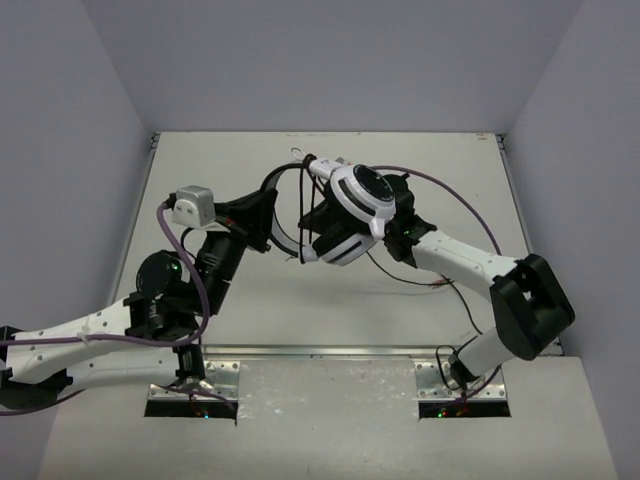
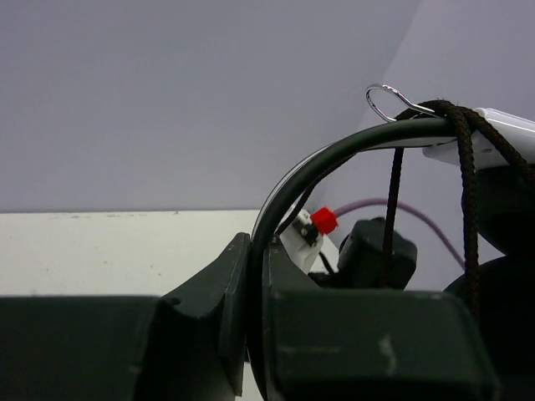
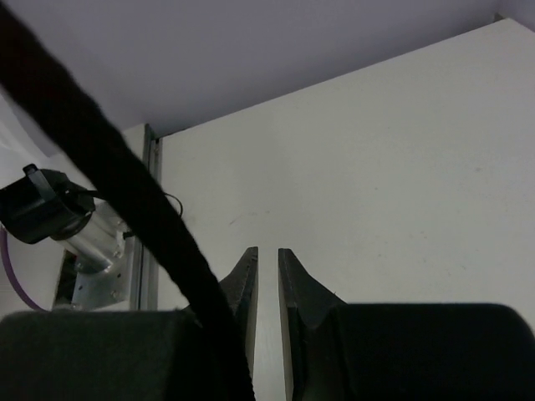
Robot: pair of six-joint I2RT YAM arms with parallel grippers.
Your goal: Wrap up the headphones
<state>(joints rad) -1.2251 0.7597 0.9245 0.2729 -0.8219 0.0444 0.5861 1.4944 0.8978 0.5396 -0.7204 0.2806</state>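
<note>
Wrapping in progress: left gripper [image 2: 257,251] clamps headband [image 2: 334,150], right gripper [image 3: 267,261] near-shut on nothing beside cable [image 3: 125,184]; must retake cable next.

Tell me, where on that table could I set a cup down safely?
Bare: the far strip of table between the back wall and the headphones, and the near middle between the two arms. Crowded: the centre, where the left hand and right hand crowd the headphones, and the right, with trailing cable.

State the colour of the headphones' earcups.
The earcups are white, the upper one with a dark round face; the top external view shows them best.
</note>
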